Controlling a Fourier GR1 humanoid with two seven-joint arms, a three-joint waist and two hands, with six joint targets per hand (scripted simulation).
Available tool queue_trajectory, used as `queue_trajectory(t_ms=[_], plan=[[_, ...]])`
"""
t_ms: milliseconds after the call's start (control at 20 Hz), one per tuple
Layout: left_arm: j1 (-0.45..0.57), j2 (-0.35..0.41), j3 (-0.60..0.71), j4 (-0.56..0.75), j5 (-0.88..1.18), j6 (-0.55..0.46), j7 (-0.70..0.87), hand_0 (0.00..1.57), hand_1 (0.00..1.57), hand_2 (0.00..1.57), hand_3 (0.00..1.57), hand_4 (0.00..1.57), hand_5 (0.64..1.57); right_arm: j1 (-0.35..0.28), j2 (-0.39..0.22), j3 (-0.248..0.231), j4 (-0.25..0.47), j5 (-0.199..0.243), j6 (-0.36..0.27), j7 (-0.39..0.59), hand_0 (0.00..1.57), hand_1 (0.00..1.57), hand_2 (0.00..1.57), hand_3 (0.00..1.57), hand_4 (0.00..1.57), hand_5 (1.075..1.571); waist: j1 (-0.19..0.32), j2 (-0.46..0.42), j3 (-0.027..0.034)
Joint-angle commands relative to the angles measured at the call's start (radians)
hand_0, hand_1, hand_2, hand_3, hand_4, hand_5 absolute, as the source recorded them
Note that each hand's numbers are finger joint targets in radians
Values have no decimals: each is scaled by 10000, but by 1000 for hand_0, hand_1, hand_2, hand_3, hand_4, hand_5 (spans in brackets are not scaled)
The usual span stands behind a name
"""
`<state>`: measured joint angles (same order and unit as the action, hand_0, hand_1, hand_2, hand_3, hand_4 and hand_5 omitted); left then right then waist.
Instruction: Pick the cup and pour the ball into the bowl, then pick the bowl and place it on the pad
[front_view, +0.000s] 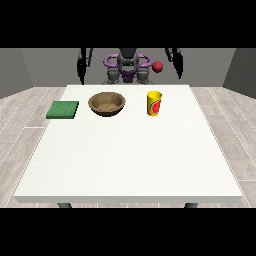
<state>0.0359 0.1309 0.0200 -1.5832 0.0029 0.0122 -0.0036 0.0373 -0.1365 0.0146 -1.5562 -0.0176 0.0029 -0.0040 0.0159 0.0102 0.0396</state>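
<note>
A yellow cup (154, 103) with a red mark stands upright on the white table (130, 160), right of centre near the far edge. A red ball (158, 66) shows above the cup, level with the robot's torso and touching nothing I can see. The brown bowl (106, 103) sits left of the cup with nothing in it. Further left lies the flat green pad (63, 109). The hand at the view's left (81, 76) and the hand at the view's right (178, 71) hang beside the robot's body, behind the table's far edge and away from every object.
The robot's torso (127, 67) stands behind the middle of the far edge. The table's near half holds no objects. Grey wood floor surrounds the table.
</note>
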Motion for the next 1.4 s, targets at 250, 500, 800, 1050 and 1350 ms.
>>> queue_trajectory(t_ms=[250,500,800,1050,1350], plan=[[-148,468,197,-1098,227,-130,1009,0,0,0,0,664,1566,-132,-445,-192,-1122,-170,52,984,0,0,0,0,875,1533,-90,-2736,-348],[-223,-1240,-458,-2124,869,1232,3742,0,0,0,0,635,1564,964,970,634,-2705,-1006,-686,3496,0,0,0,0,860,1532,-1065,-4107,-395],[-1607,-1003,-502,-3165,433,1716,4632,0,0,0,0,568,1559,228,96,-362,-4789,-1628,-482,4456,0,0,0,0,767,1544,-949,-2374,-395],[-3117,-1033,-245,-2072,165,1684,2991,0,0,0,0,609,1555,-544,678,-50,-3568,-944,-521,2287,0,0,0,0,716,1540,-992,-224,-390],[-3320,-671,546,-477,72,1275,-131,0,0,0,0,570,1520,-1080,710,-328,-3155,-1234,-94,875,0,0,0,0,702,1545,-1308,1746,-396]])
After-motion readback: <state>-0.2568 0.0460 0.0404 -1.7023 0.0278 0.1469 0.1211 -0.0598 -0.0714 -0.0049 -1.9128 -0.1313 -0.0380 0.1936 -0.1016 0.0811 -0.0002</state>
